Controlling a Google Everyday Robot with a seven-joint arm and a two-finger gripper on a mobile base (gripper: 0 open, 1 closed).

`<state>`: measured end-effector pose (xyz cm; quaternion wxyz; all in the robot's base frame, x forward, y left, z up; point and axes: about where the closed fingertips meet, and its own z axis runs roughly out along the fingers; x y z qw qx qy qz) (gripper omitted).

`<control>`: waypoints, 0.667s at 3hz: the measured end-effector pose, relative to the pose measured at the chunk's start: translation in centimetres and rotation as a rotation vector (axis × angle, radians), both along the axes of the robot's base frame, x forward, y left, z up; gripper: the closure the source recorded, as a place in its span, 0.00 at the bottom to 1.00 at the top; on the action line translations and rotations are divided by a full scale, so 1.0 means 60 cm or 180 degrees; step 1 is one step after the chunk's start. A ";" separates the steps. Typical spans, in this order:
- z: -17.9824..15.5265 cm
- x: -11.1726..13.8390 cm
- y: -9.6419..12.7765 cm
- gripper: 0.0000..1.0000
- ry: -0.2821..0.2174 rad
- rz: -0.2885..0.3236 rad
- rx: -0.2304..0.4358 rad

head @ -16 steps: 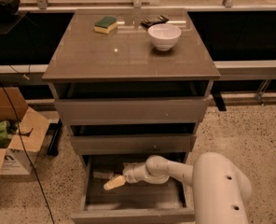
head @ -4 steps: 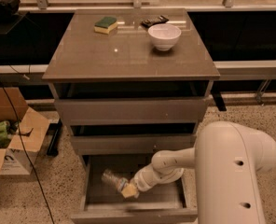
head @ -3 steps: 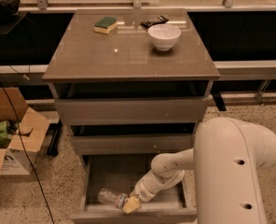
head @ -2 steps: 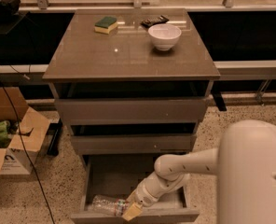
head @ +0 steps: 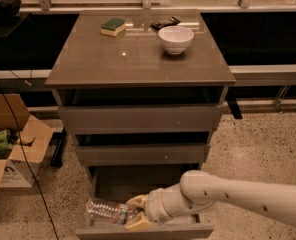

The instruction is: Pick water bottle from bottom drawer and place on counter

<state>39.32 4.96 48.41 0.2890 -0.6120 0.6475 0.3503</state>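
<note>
The bottom drawer (head: pixel 108 184) is pulled open under the two shallower drawers. My gripper (head: pixel 135 212) is at the drawer's front edge, its pale fingers shut on the cap end of the water bottle (head: pixel 107 211). The clear crinkled bottle lies nearly level, pointing left, lifted to about the height of the drawer's front rim. My white arm reaches in from the lower right. The counter (head: pixel 138 59) is the glossy brown top of the cabinet above.
On the counter stand a white bowl (head: pixel 176 38), a green and yellow sponge (head: pixel 113 26) and a dark flat object (head: pixel 165 22). An open cardboard box (head: pixel 10 144) sits on the floor to the left, with a black cable (head: pixel 23 149) hanging beside the cabinet.
My gripper moved from the drawer's back to its front left, closed on the water bottle and raised it to the drawer's front rim. The arm's elbow swung out to the right.
</note>
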 end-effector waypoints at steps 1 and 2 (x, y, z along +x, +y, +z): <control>0.109 -0.002 0.000 1.00 -0.0673 0.0065 0.0274; 0.243 -0.094 0.016 1.00 -0.1089 0.0354 0.0517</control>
